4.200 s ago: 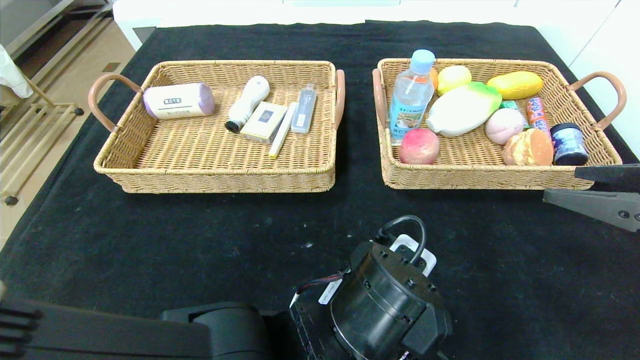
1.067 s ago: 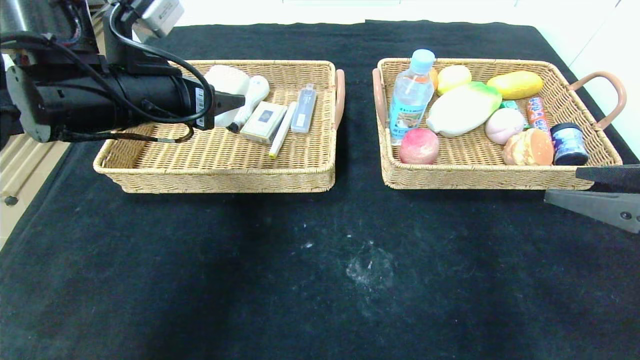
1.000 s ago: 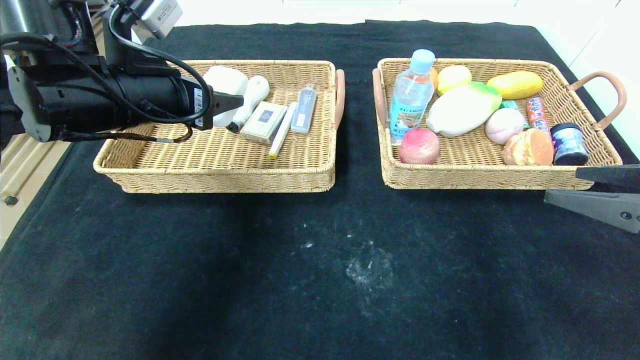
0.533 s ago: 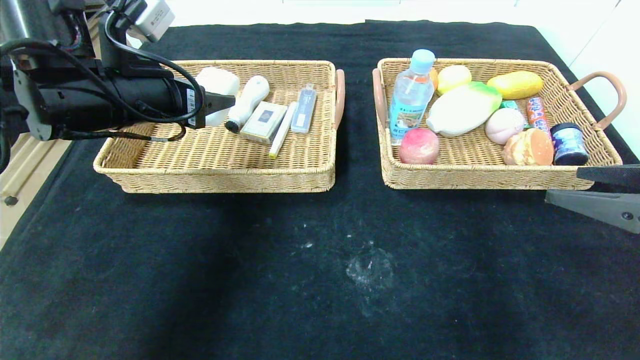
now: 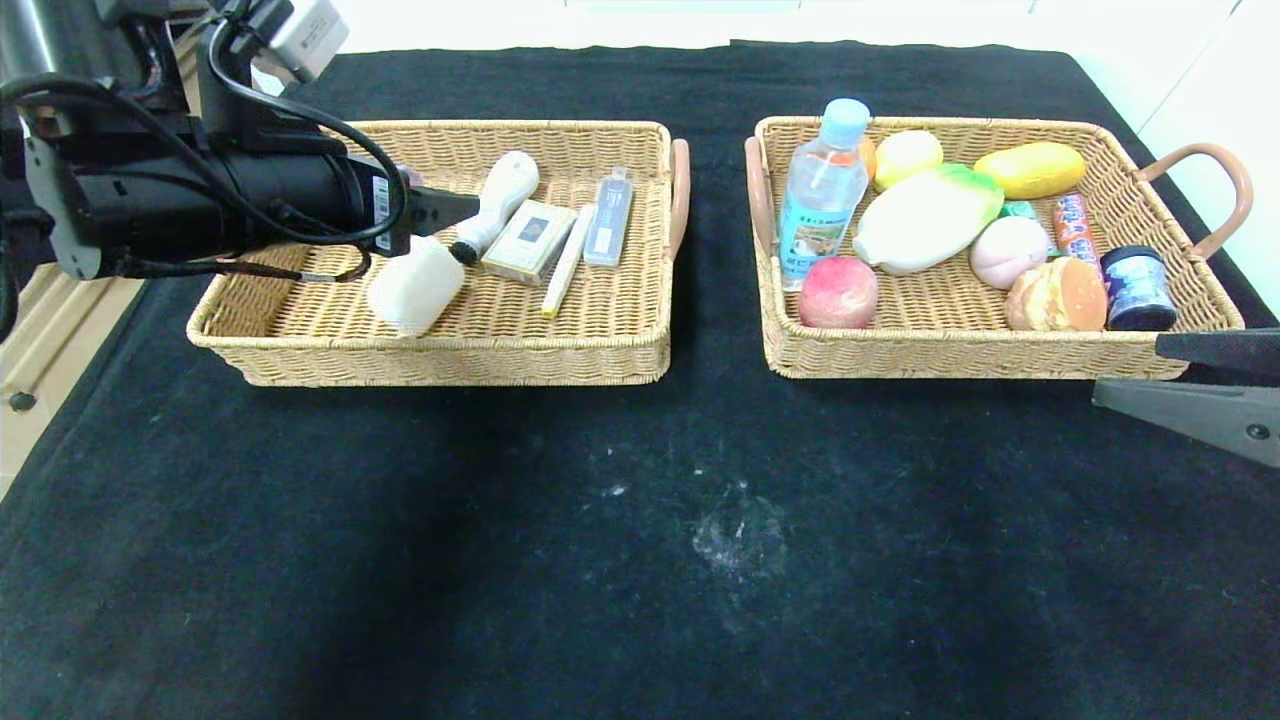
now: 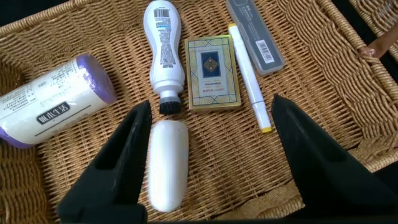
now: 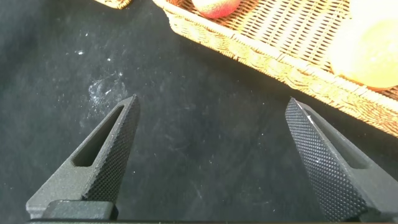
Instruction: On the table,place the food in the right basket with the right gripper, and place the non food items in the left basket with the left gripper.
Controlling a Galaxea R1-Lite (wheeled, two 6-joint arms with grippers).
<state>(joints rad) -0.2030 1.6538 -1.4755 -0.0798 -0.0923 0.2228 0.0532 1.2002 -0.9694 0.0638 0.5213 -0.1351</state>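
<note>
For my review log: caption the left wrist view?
Open left gripper above the white pad lying in the left basket.

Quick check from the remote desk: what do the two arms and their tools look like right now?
The left tool ends a black cylindrical arm with looping black cables, a white barcode label and a grey box on top. The right tool shows two long tapered dark fingers; the wrist view shows fine-textured inner faces.

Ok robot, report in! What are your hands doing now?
Left end effector open over left basket. White pad lies inside, released. Right end effector open, parked beside right basket. Nothing blocking.
</note>
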